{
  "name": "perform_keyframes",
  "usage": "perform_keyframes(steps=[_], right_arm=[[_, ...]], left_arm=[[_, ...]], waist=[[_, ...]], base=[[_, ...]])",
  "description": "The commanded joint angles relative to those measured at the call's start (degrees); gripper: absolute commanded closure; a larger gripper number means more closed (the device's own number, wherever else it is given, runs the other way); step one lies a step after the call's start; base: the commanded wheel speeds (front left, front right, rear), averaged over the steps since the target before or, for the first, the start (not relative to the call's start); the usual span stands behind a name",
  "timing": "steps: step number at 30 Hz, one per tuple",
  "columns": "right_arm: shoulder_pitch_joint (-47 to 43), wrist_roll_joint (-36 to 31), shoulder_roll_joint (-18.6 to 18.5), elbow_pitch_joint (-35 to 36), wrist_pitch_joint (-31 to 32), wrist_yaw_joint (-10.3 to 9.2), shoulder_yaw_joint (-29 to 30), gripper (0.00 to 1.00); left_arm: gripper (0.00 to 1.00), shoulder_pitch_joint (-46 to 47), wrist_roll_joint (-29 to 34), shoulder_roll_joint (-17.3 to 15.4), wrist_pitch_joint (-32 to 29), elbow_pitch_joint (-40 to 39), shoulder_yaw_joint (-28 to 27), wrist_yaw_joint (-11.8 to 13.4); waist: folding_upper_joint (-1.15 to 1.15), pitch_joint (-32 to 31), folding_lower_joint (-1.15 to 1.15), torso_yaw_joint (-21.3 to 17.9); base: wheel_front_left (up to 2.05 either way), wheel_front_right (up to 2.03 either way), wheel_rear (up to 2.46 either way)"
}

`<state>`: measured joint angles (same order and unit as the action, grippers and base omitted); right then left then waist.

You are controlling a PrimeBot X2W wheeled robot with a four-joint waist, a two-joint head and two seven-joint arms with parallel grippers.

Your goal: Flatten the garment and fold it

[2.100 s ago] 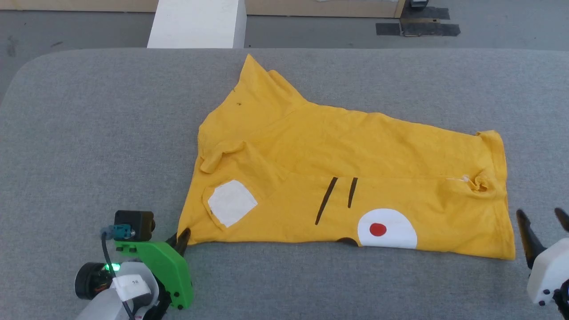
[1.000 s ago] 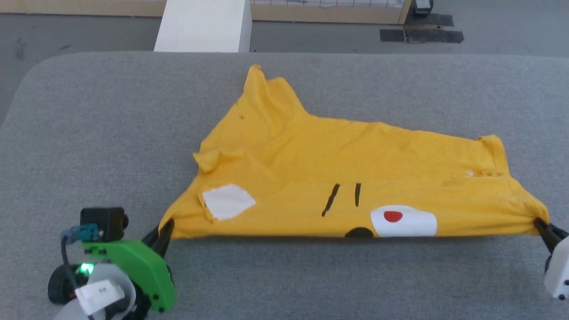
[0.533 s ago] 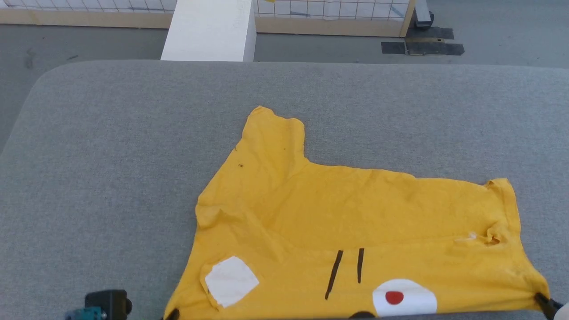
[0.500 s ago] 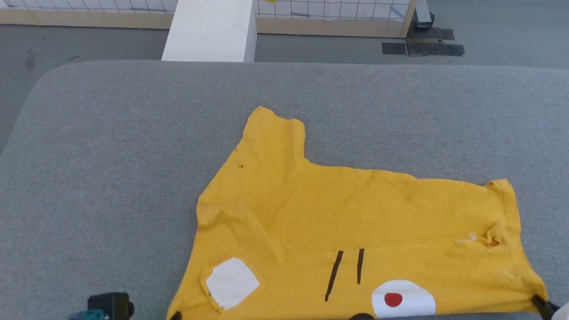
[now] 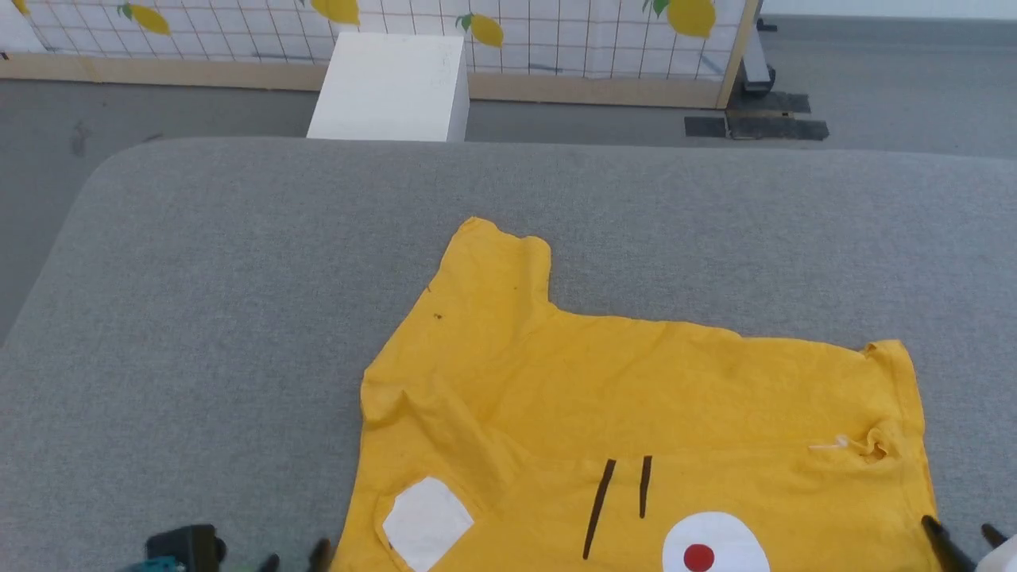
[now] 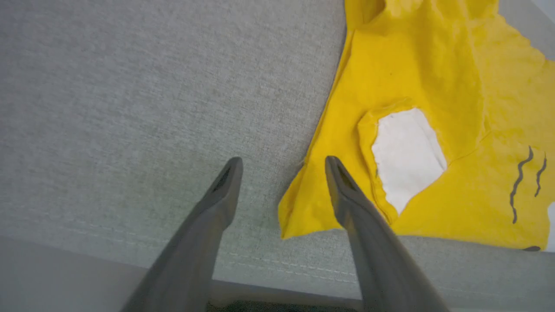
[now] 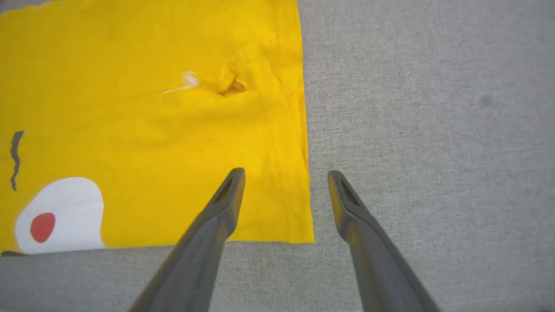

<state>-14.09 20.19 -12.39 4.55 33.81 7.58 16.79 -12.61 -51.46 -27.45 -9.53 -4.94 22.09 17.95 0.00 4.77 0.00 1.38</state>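
While the garment (image 5: pixel 636 397) lies doubled lengthwise on the grey table (image 5: pixel 199 318), close to its near edge, flattening is judged only part done. One sleeve points away and lies flat, but a ridge runs across the body, the neck area with its white patch (image 6: pixel 407 156) is turned over, and cloth puckers at the small hole (image 7: pixel 232 86) by the hem.
Left hand (image 6: pixel 282 160): open, empty, just beside the near left corner.
Right hand (image 7: pixel 286 173): open, empty, straddling the hem's near corner.
Folding: begun, by appearance.
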Motion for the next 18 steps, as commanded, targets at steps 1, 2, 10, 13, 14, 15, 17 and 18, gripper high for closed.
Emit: perform_keyframes(steps=[1,2,10,13,14,15,17,18], right_arm=[[1.07,0.04,-0.34,1.14,-1.15,-0.09,0.87,0.00],[1.37,-0.28,-0.39,2.22,-2.15,-0.09,1.58,0.00],[3.17,-4.00,2.97,11.26,-7.23,-0.09,3.76,0.00],[4.22,-4.21,3.73,13.36,-7.62,-0.09,2.91,0.00],[4.78,-4.16,3.78,14.01,-7.66,-0.09,2.51,0.00],[5.30,-4.09,3.82,14.55,-7.70,-0.09,2.34,0.00],[6.55,-3.96,3.65,15.59,-7.81,-0.09,2.02,0.00],[7.35,-3.83,3.44,16.10,-7.87,-0.09,1.73,0.00]], left_arm=[[0.00,0.98,0.69,-0.84,1.57,-1.12,-1.42,0.15],[0.00,1.21,1.50,-1.50,2.98,-2.34,-2.50,0.50],[0.00,14.10,11.87,-8.01,6.65,-14.56,-6.03,2.19],[0.00,24.39,15.83,-9.97,3.23,-15.31,-3.72,0.32],[0.00,28.93,16.88,-10.26,1.48,-14.74,-2.70,-0.71],[0.00,32.66,17.69,-10.71,-0.18,-13.87,-1.70,-2.00],[0.00,41.44,18.89,-10.32,-3.32,-10.99,0.33,-4.82],[0.00,46.12,19.59,-9.99,-5.21,-9.06,1.77,-6.64]], waist=[[0.00,-0.59,0.00,-0.14],[0.00,-0.69,0.00,-0.20],[0.00,3.13,0.00,-0.26],[0.00,6.32,0.00,-0.64],[0.00,7.70,0.00,-0.84],[0.00,9.00,0.00,-1.00],[0.00,11.66,0.00,-1.30],[0.00,13.23,0.00,-1.66]], base=[[0.00,0.00,0.00],[0.00,0.00,0.00],[0.00,0.00,0.00],[0.00,0.00,0.00],[0.00,0.00,0.00],[0.00,0.00,0.00],[0.00,0.00,0.00],[0.00,0.00,0.00]])
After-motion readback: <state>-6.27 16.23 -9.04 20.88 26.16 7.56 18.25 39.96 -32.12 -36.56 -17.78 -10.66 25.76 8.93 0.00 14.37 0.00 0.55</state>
